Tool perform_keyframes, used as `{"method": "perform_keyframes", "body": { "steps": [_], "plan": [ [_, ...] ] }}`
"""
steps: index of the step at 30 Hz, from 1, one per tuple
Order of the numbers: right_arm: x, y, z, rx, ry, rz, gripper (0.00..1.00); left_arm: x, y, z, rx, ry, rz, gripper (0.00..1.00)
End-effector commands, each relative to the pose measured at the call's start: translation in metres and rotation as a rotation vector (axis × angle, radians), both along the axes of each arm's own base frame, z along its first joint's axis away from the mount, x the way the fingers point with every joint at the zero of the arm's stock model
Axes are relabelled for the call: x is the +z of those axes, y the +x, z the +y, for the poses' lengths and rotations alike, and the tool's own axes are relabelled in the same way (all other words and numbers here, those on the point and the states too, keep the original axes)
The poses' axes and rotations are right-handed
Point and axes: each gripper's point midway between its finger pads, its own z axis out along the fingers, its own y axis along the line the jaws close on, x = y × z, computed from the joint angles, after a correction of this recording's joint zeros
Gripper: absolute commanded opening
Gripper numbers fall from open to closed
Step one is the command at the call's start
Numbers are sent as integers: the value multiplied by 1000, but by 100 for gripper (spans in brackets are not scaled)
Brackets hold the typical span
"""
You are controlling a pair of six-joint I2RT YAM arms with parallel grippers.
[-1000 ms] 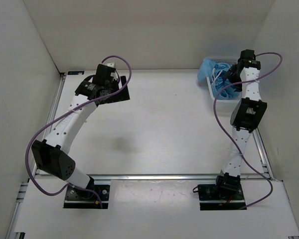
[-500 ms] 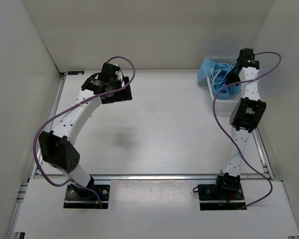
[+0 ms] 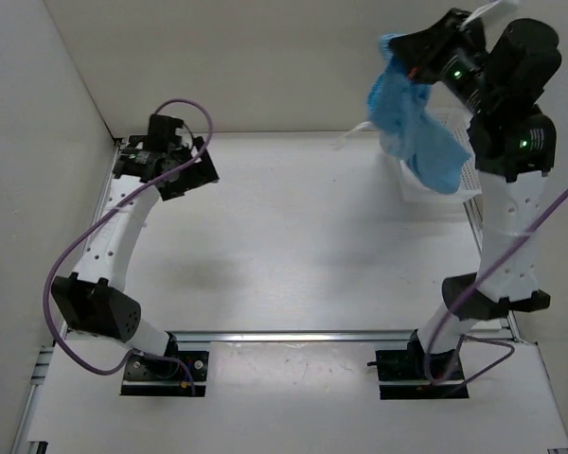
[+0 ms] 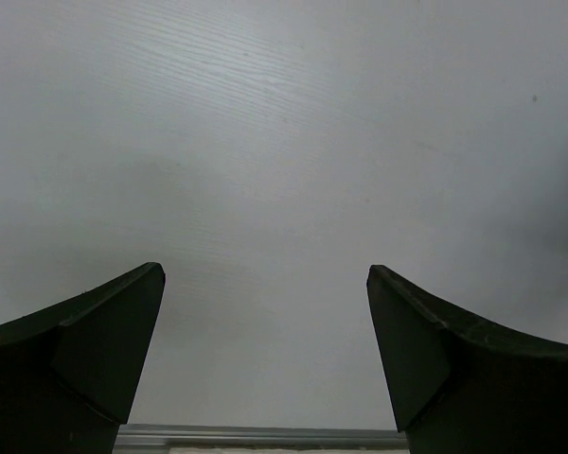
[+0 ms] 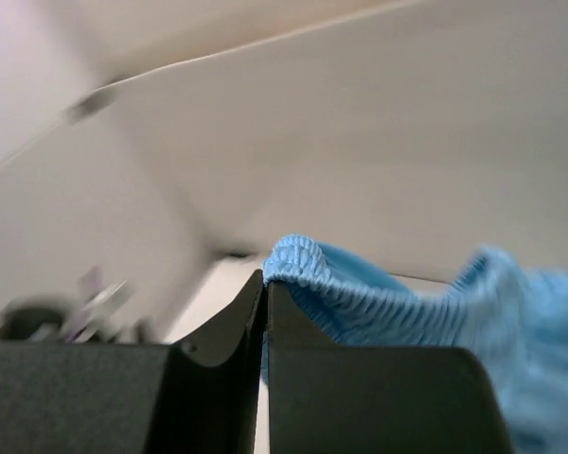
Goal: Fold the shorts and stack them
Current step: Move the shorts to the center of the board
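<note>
Right gripper [image 3: 404,59] has hoisted the limp, light shorts [image 3: 418,132] out of the basket [image 3: 466,177] below it, clamped on their elastic waistband [image 5: 295,258]; left gripper [image 4: 265,284] gapes empty.

Table [image 3: 303,246] middle lies open; basket [image 3: 470,172] blocks the far right corner, shorts [image 3: 412,113] hanging above it

This is a robotics lab test cell. Plain white panels [image 3: 265,57] close in a bare white surface [image 3: 303,236] beyond and to both sides of the fingers [image 4: 95,359]. Aluminium rails [image 3: 293,335] edge it behind them. The left arm [image 3: 123,236] and right arm [image 3: 511,227] are bolted to black base plates [image 3: 151,374] and trail purple cables [image 3: 185,102].
</note>
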Motion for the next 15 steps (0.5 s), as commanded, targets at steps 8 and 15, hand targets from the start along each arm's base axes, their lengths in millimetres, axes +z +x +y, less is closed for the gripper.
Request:
{"method": "perform_keyframes", "body": {
  "steps": [8, 15],
  "plan": [
    [-147, -84, 177, 423, -241, 258, 0, 96, -35, 77, 197, -116, -229, 100],
    [-357, -71, 138, 188, -482, 743, 48, 55, -40, 73, 135, -158, -135, 100]
  ]
}}
